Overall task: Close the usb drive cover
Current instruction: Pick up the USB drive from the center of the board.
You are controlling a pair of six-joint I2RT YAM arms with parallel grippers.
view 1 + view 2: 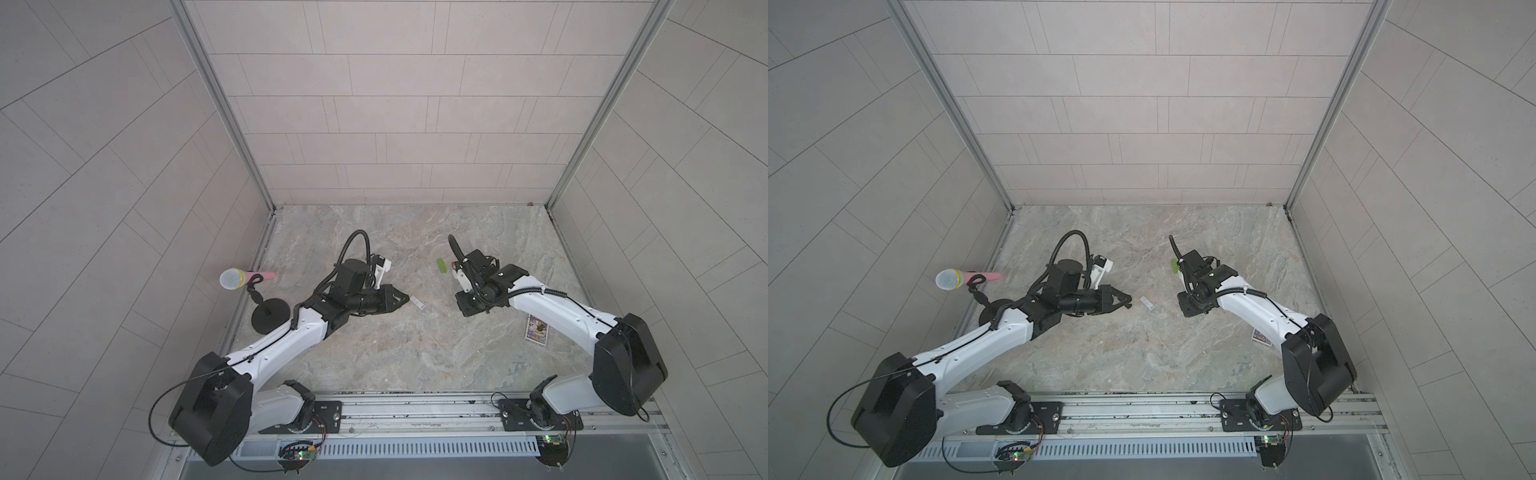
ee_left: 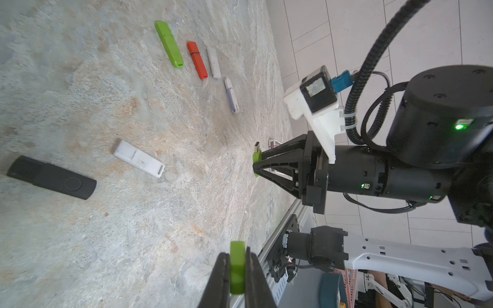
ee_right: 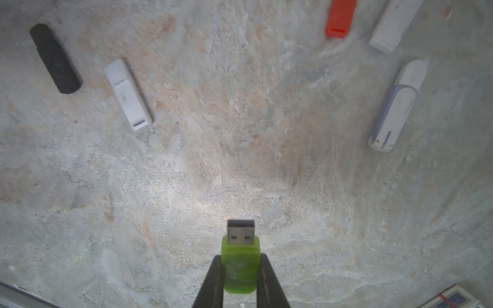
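Both the left arm and right arm reach over the desk in both top views; held parts are too small to tell there. Left wrist view: the left tool is clamped on the green cover; the right tool, directly ahead and well apart, grips the usb drive, long axis across its fingers. Right wrist view: the connector projects bare beyond the jaws, uncapped
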